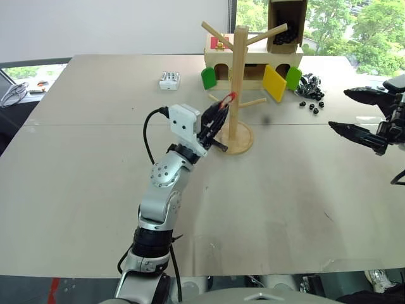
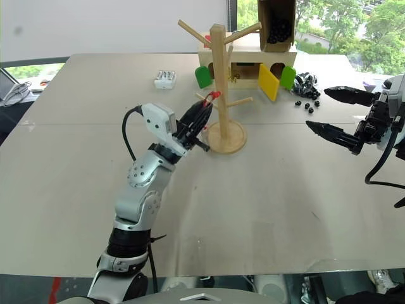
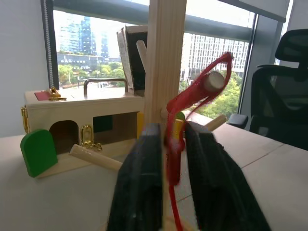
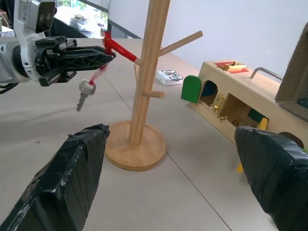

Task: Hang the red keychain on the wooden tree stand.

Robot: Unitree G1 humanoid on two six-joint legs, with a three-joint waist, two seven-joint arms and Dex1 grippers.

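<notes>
The wooden tree stand (image 1: 239, 76) stands upright on its round base at the middle of the table. The red keychain (image 3: 192, 96) has its cord looped over the tip of a low peg on the stand's left side. In the right wrist view the silver key (image 4: 83, 94) dangles below the cord. My left gripper (image 1: 223, 109) points up at that peg, its fingers (image 3: 144, 183) narrowly open with the cord running down between them. Far off to the right of the stand, my right gripper (image 1: 338, 109) hovers wide open and holds nothing.
Behind the stand sits a wooden box-house (image 1: 253, 63) with green and yellow flaps, and a cardboard box (image 1: 286, 22) stands on top of it. Small black pieces (image 1: 311, 88) lie scattered to its right. A small white pack (image 1: 169, 80) lies at the back left on the table (image 1: 95, 158).
</notes>
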